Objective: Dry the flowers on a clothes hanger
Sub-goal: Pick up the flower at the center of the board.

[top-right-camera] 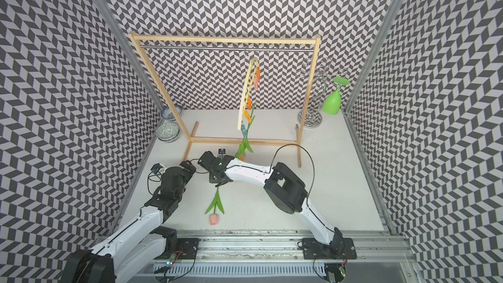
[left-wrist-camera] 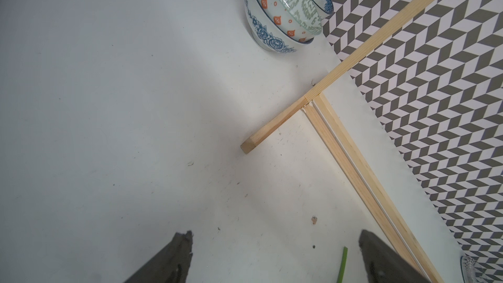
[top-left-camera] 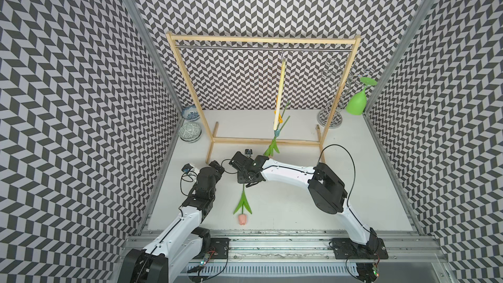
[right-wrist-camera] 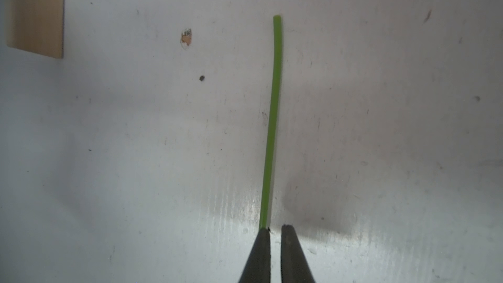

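Quick count from my side. Tulips I can be sure of: two. One pink tulip (top-left-camera: 242,217) lies flat on the counter (top-left-camera: 353,186), with its head toward my bases and its stem (right-wrist-camera: 272,121) running up to my right end effector (right-wrist-camera: 276,228). That one is pinched down narrow, with just a sliver showing between the fingers. The stem vanishes behind one fingertip, so I can't tell if I've actually got it clamped or I'm only sitting on it. My left end effector (left-wrist-camera: 275,234) is spread wide with nothing in it. It hovers over the counter just beside the right one.

The second tulip (top-right-camera: 243,148) hangs head-down at the one blue-green peg (top-right-camera: 244,131), at the low end of the clothes hanger (top-right-camera: 245,96). More green shows higher up by the orange pegs, but I can't count stems there. There's one hanger, hooked on the metal rail of the one wooden rack (top-left-camera: 245,40). Back left corner has two bowls (top-left-camera: 190,132). Back right has one wire stand (top-left-camera: 330,118) with one green glass (top-left-camera: 357,102) hanging upside down on it.
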